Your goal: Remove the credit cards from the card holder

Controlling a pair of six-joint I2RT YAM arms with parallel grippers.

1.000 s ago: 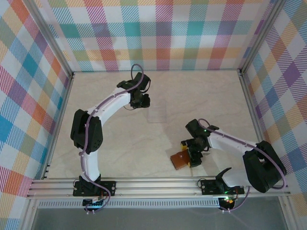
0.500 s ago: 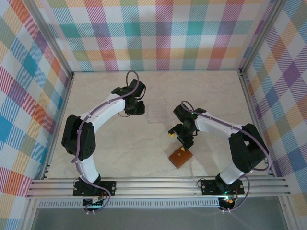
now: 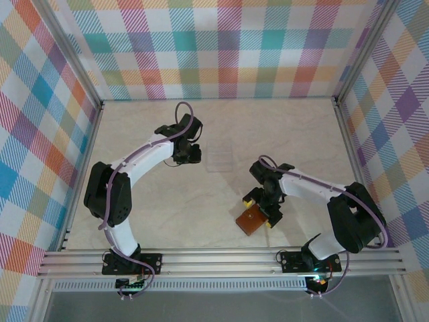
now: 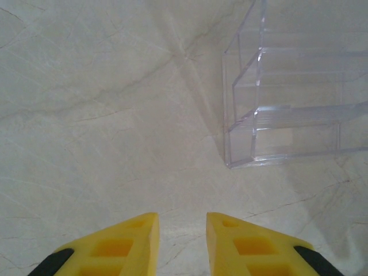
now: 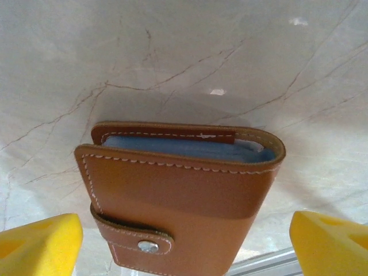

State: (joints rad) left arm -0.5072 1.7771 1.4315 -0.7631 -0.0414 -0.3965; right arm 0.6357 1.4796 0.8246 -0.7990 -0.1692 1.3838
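The card holder (image 3: 249, 223) is a brown leather wallet lying folded near the table's front edge, right of centre. In the right wrist view the card holder (image 5: 178, 195) has its snap tab fastened, with bluish-grey lining showing along the folded edge. The credit cards are hidden inside it. My right gripper (image 3: 259, 210) hangs just over it, open wide, with one yellow fingertip (image 5: 40, 244) on each side and not touching it. My left gripper (image 3: 195, 155) is at mid-table, left of the clear tray. In its wrist view the left gripper (image 4: 182, 221) is slightly open with nothing between its fingers.
A clear square plastic tray (image 3: 220, 159) stands at mid-table; its stepped walls (image 4: 287, 103) lie ahead and right of my left fingers. The metal front rail (image 3: 221, 258) runs just in front of the holder. Plaid walls enclose the table on three sides.
My right gripper has stayed near the card holder, and its jaws have widened. The left arm has drifted slightly towards the front.
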